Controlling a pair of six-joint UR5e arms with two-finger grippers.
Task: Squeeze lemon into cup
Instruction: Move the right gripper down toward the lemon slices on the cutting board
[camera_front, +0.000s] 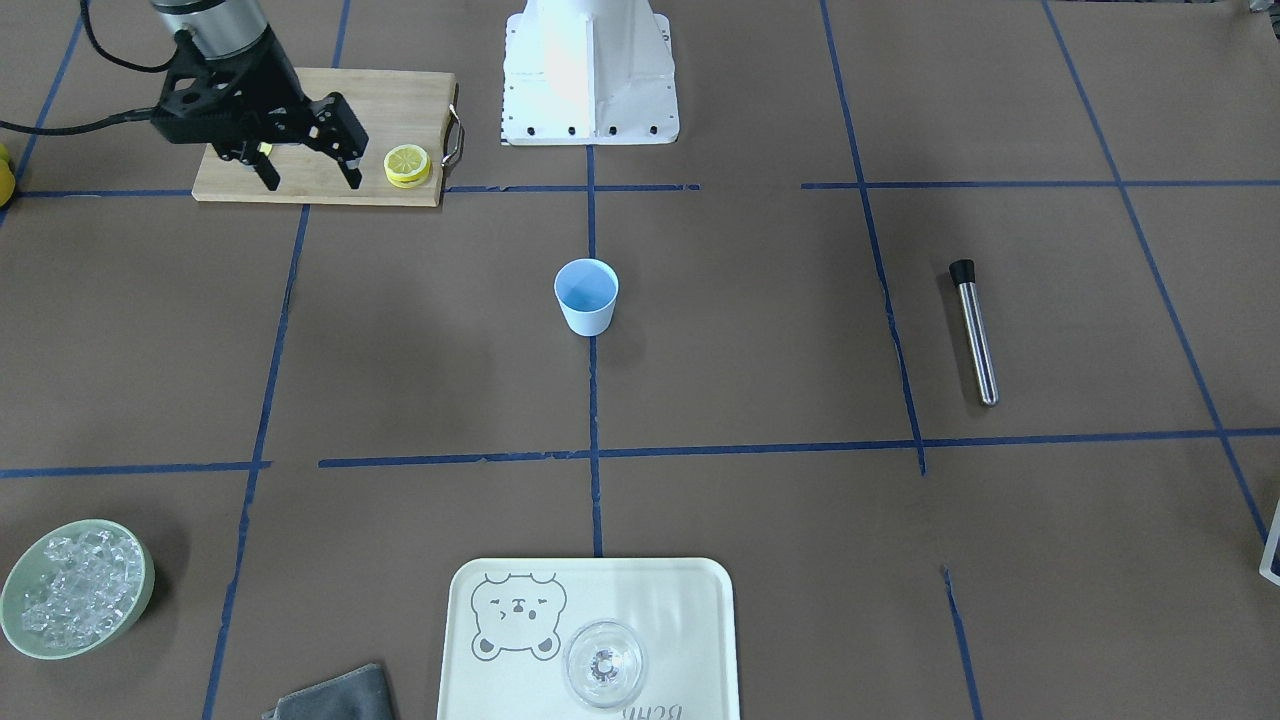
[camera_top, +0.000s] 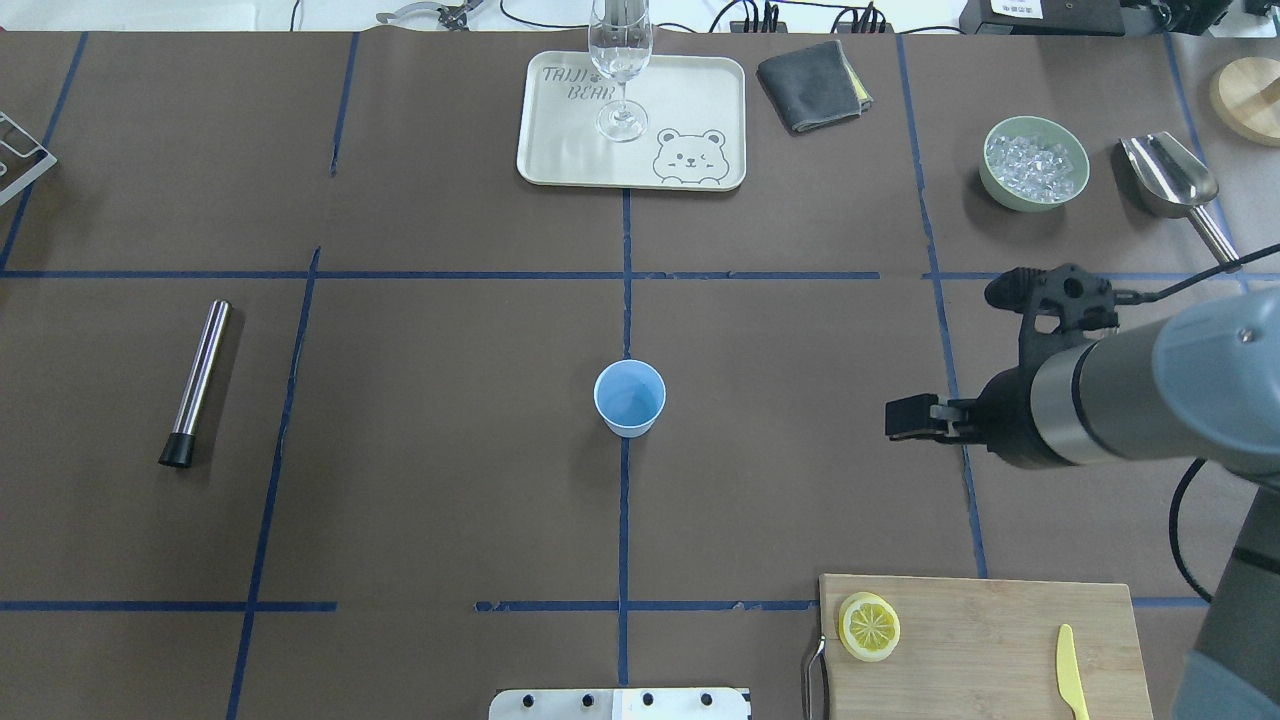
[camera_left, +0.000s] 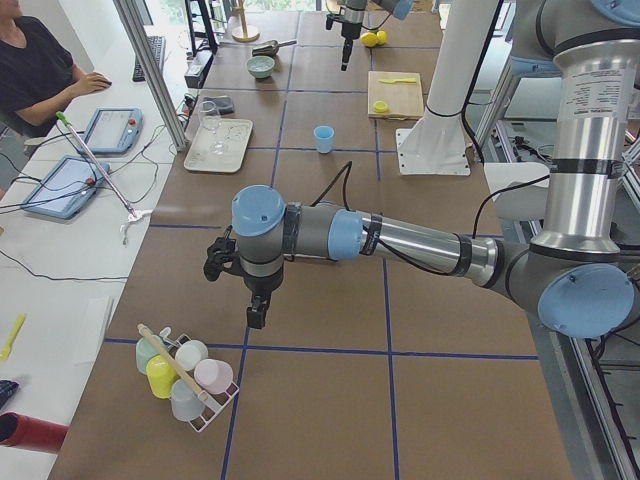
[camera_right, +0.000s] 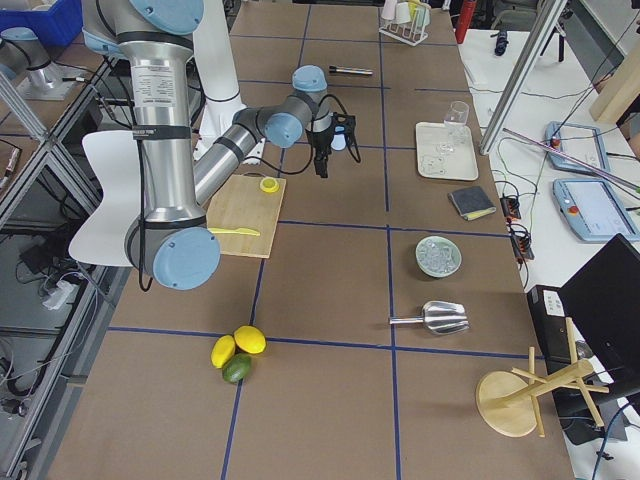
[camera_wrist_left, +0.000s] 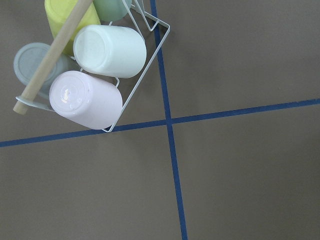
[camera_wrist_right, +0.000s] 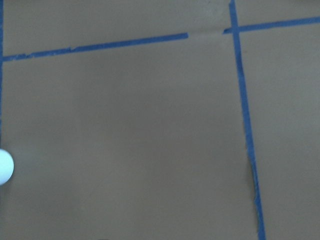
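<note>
The lemon slice (camera_top: 869, 626) lies flat on the far-left corner of the wooden cutting board (camera_top: 1000, 640); it also shows in the front view (camera_front: 407, 165). The light-blue cup (camera_top: 629, 397) stands upright at the table's middle, and its rim shows at the left edge of the right wrist view (camera_wrist_right: 4, 167). My right gripper (camera_front: 310, 180) is open and empty. It hangs above the table between the cup and the board, apart from both. My left gripper (camera_left: 255, 318) shows only in the left side view, over the table's far left end, and is open.
A yellow plastic knife (camera_top: 1071, 672) lies on the board. A steel muddler (camera_top: 196, 380) lies at the left. At the far side are a tray (camera_top: 560, 150) with a clear glass (camera_top: 620, 60), a grey cloth (camera_top: 813, 72), a green ice bowl (camera_top: 1034, 163) and a scoop (camera_top: 1170, 175). A cup rack (camera_wrist_left: 100, 65) sits under the left wrist.
</note>
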